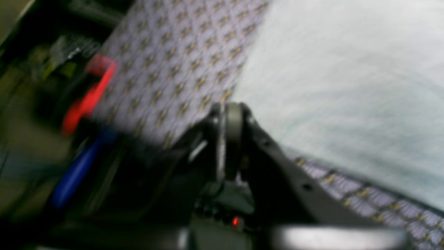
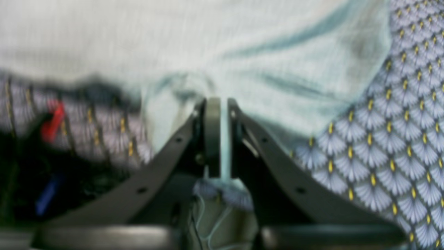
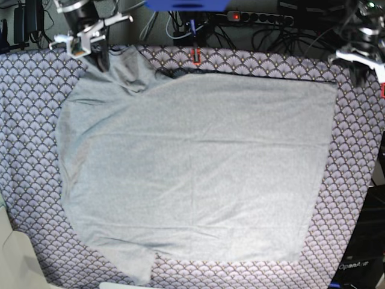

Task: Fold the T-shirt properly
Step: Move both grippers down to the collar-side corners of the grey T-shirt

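Observation:
The light grey T-shirt lies spread flat on the purple fan-patterned tablecloth. My right gripper is at the shirt's far left corner, hovering above the cloth there. In the right wrist view the jaws are shut with nothing pinched between them. My left gripper hovers at the far right, just beyond the shirt's far right corner. In the blurred left wrist view its jaws are closed together with no cloth showing between them, and the shirt lies to their right.
A red clamp sits at the table's back edge, also in the left wrist view with a blue handle below it. A power strip and cables lie behind the table. Bare tablecloth borders the shirt on all sides.

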You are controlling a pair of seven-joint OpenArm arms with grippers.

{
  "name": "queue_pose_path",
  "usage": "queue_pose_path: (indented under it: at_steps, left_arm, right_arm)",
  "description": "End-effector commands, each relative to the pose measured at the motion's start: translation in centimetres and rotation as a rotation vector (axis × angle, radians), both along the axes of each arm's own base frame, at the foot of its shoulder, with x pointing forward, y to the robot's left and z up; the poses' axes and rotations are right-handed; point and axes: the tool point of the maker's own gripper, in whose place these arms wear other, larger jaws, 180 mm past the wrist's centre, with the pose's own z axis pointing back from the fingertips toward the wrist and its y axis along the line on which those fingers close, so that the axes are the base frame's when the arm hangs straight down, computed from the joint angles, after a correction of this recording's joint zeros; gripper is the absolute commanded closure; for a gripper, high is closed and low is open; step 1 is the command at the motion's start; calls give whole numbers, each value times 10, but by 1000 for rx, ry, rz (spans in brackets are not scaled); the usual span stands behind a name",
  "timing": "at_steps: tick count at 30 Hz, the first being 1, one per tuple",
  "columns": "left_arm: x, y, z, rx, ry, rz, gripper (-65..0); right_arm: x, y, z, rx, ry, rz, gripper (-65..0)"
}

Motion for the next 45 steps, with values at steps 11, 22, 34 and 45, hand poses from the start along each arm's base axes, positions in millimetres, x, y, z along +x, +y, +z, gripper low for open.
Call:
queue_pose_path:
  at_steps: [11,22,34,45]
  left_arm:
    - [26,15,-5,120,124,-3,-43]
    - [20,-8,-58,95,211,-137,-124]
    - [14,2,-57,102,142,-76,-238]
    - [11,1,-61,76,139,-96,-470]
  right_arm:
    - [28,-15,5,-31,-13,-19,-142]
    - [37,-22,-2,-39,-2,-29,-260]
    - [38,-22,-5,-36,2,-29,-270]
    - [38,-21,-5,-34,2,-25,-270]
